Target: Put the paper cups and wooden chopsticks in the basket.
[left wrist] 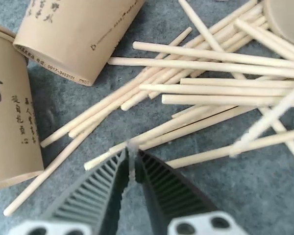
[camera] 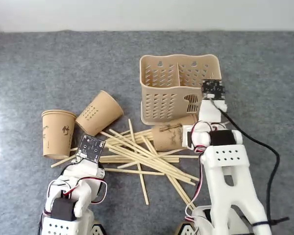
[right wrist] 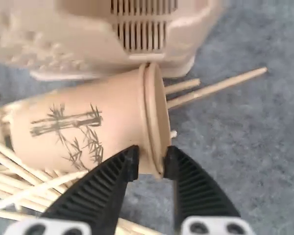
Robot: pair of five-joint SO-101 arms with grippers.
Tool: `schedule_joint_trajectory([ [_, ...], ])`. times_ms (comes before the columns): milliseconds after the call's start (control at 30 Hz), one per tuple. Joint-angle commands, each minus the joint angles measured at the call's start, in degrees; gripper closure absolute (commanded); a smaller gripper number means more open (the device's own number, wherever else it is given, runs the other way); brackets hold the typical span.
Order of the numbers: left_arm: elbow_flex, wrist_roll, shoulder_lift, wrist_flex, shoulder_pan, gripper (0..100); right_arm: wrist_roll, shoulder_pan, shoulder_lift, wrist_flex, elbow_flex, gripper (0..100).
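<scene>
Right jaws are closing on the rim of a paper cup (right wrist: 88, 127) lying beside the basket (right wrist: 112, 44); left jaws are shut on nothing.

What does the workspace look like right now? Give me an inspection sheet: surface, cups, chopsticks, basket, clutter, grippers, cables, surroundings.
Surface: grey carpet-like mat under everything.
Job's things: basket has two compartments and looks empty. Three cups are outside it: left cup, slanted cup, and bamboo-print cup on its side beside the basket. The chopsticks lie in a loose scattered pile.
Clutter: nothing seen.
Grippers: left gripper is closed on nothing. Right gripper is closing on the bamboo-print cup's rim.
Cables: black cable trails beside the right arm; servo wires sit on the arms.
Surroundings: pale wall beyond the mat's far edge.
</scene>
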Motion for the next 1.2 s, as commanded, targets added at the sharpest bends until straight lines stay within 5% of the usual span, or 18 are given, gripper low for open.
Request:
schedule_joint_trajectory([
  [0,-0.7,-0.4,-0.5,0.3,-0.1,98,0.7,-2.5,0.0,0.9,-1.1,98.0],
  [300,-0.7,-0.4,-0.5,0.3,-0.1,98,1.0,-3.0,-13.0,5.0,-1.0,99.0],
  [833,-0.7,-0.4,-0.5,0.3,-0.1,98,24.4,-11.8,-54.2,21.3,-1.0,99.0],
  [1167,-0.7,-0.4,-0.5,0.3,-0.1,98,25.9,-9.5,-54.6,21.2,-13.5,99.0],
])
